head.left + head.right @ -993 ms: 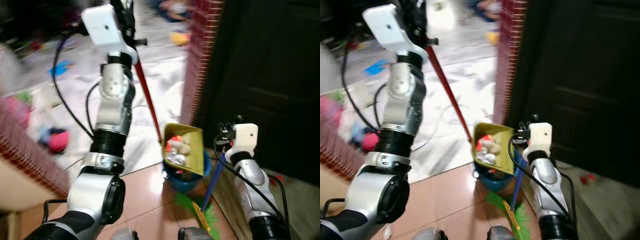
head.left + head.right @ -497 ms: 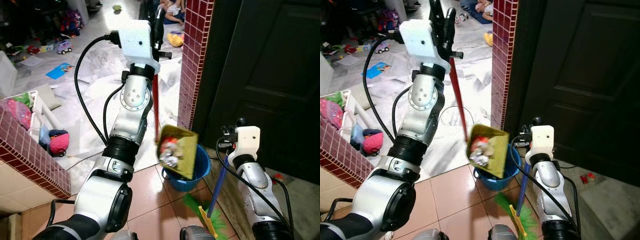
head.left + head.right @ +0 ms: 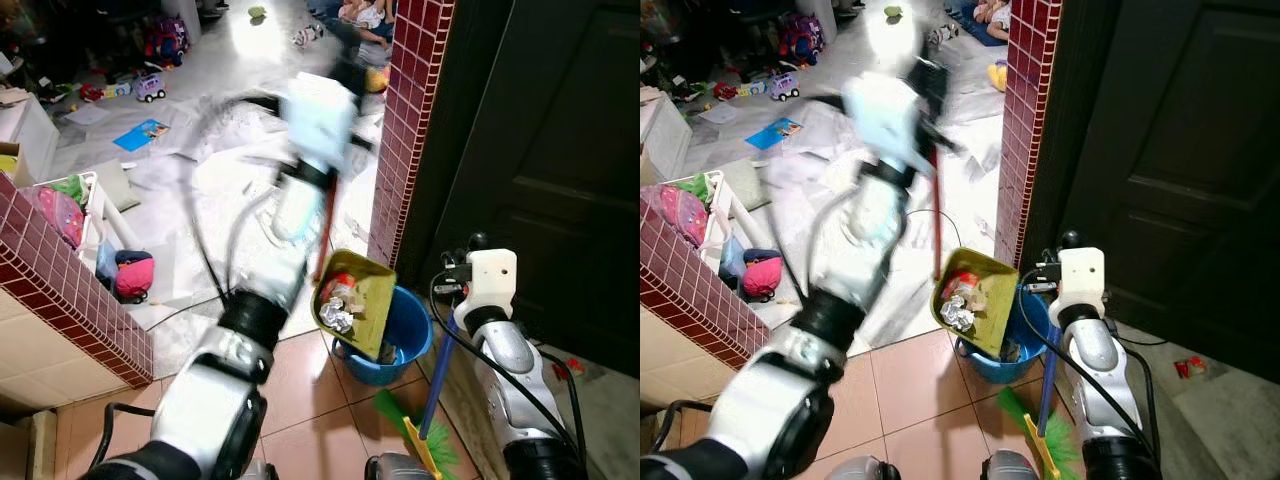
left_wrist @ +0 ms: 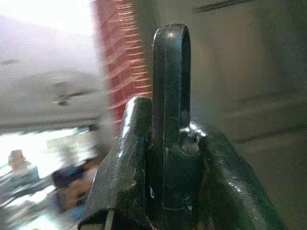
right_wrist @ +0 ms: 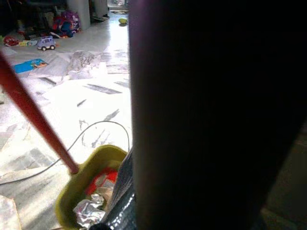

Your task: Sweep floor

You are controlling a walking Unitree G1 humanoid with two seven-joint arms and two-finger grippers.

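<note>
While raised, dustpan point(image 3: 357, 305) (seemingly tilted) tops bucket point(image 3: 405, 335).

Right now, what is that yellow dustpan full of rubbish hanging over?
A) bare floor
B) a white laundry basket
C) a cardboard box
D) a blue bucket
D: the tilted dustpan, with crumpled foil and scraps in it, hangs right over the rim of the blue bucket beside the brick pillar.

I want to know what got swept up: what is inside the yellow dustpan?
The yellow dustpan holds crumpled silver foil, a red-and-white wrapper and pale scraps. It tilts over the blue bucket; anything beneath the pile is covered.
</note>
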